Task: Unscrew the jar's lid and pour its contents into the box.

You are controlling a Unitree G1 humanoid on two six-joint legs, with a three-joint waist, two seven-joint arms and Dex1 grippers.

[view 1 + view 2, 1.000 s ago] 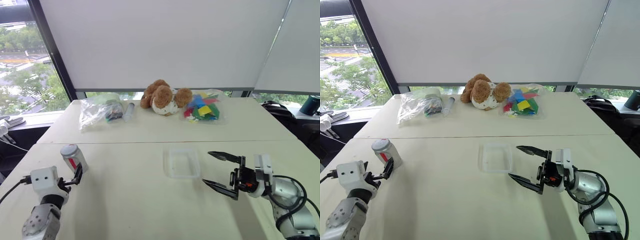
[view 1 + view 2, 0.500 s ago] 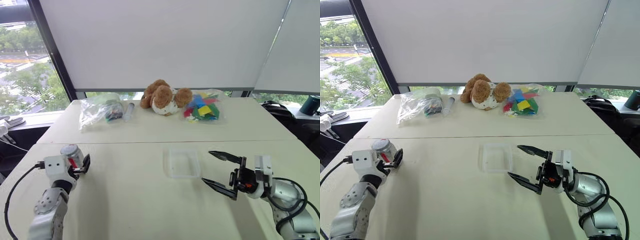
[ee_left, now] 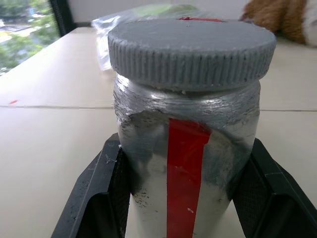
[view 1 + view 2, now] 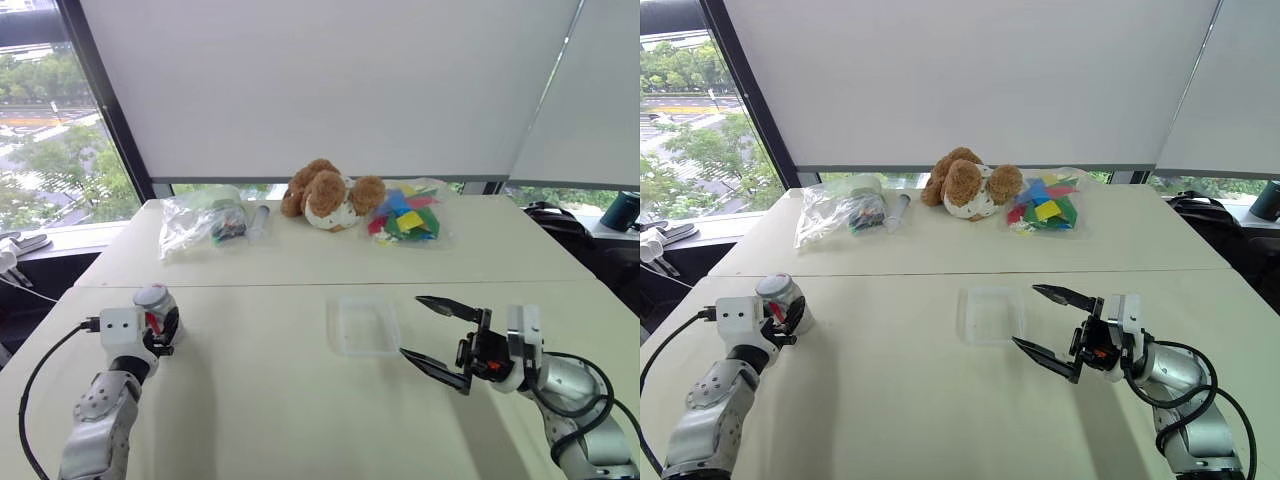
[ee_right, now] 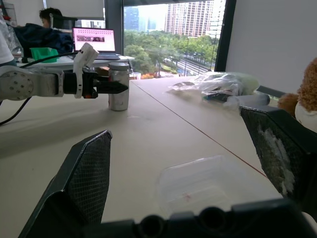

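The left gripper (image 3: 185,198) is closed on the jar (image 3: 185,148): in the left wrist view its two black fingers (image 3: 106,193) are pressed against opposite sides of the silver-grey body, below the lid (image 3: 192,47). The lid is seen seated on the jar's top, its ribbed rim overhanging the body, and a red strip is shown running down the side between the fingers. The jar is held upright near the left edge of the table (image 4: 280,400), well to the left of the box (image 4: 365,325). Its contents cannot be made out through the wall.

The right gripper (image 4: 435,335) is held wide open, with nothing between its two black fingers; it is poised just to the right of the box, with its tips pointed toward it and not touching it. In the right wrist view the box is seen between and beyond the spread fingers, clear and shallow, with only a faint reddish speck on its floor.

Beyond the box, at the far side of the table, a brown plush toy (image 4: 325,195) is laid. A clear bag of coloured pieces (image 4: 405,215) is set just to its right, and a clear bag of mixed items (image 4: 200,222) lies to its left, far behind the jar.
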